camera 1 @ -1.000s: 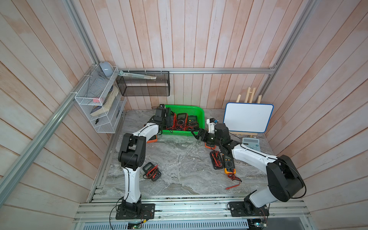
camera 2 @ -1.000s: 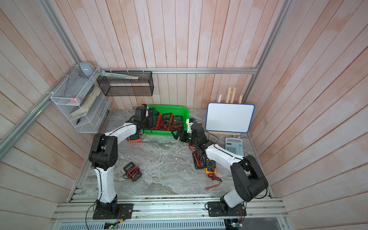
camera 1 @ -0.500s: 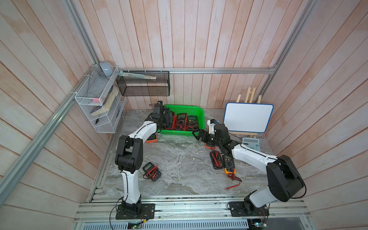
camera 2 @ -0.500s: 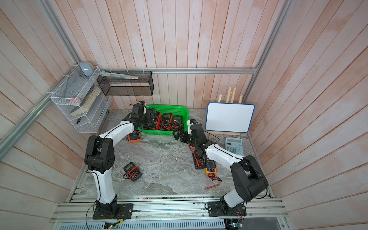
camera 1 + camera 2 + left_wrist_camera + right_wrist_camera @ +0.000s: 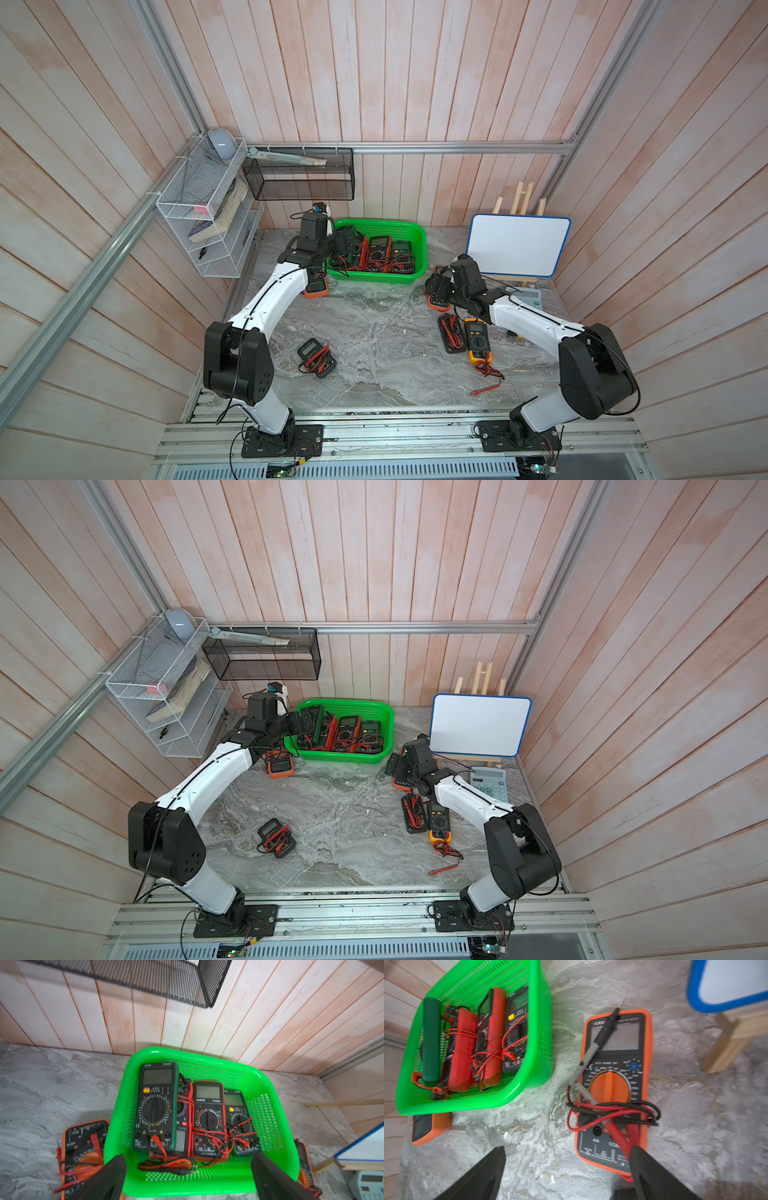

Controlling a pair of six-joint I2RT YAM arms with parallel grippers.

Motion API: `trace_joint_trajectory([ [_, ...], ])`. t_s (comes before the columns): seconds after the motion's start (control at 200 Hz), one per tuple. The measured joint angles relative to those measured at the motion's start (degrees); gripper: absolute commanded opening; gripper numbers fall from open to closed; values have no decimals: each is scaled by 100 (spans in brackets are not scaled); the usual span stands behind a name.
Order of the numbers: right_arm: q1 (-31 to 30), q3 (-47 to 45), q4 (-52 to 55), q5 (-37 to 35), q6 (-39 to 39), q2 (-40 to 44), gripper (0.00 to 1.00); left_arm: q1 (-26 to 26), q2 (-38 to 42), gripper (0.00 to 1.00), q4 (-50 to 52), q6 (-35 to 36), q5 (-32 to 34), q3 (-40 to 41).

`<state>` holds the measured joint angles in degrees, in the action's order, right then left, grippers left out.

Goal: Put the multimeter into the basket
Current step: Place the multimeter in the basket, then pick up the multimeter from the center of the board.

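Five multimeters (image 5: 316,358) lie on the table (image 5: 374,386). Four more fill the basket (image 5: 382,225) at the far edge. Both arms reach forward. The right pincer (image 5: 566,1149) gapes empty over an orange multimeter (image 5: 612,1076). The left pincer (image 5: 188,1162) gapes empty above the basket.

Back right, a whiteboard (image 5: 517,243) leans on a wooden easel (image 5: 521,197), with a calculator (image 5: 489,783) lying flat just in front on the marble table (image 5: 374,332). Up on the left wall, a white wire rack (image 5: 216,257) carries a grey mouse (image 5: 221,143) on top and a book (image 5: 224,212) tilted inside. Right beside it, a black mesh bin (image 5: 299,178) hangs under the rail (image 5: 415,146).
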<state>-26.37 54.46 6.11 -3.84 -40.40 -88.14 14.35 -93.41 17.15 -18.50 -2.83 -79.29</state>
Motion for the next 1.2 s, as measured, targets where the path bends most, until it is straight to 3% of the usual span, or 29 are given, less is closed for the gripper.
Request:
trace_joint_trajectory([
  [0.35, 87, 463, 345, -361, 238, -743, 98, 2, 466, 100, -70, -815, -732, 1547],
  [0.74, 103, 1294, 743, -542, 407, -1615, 98, 2, 472, 100, -385, -1045, -1064, 1657],
  [1.2, 105, 1403, 850, -719, 446, -1891, 98, 2, 566, 100, -503, -1091, -1191, 1740],
])
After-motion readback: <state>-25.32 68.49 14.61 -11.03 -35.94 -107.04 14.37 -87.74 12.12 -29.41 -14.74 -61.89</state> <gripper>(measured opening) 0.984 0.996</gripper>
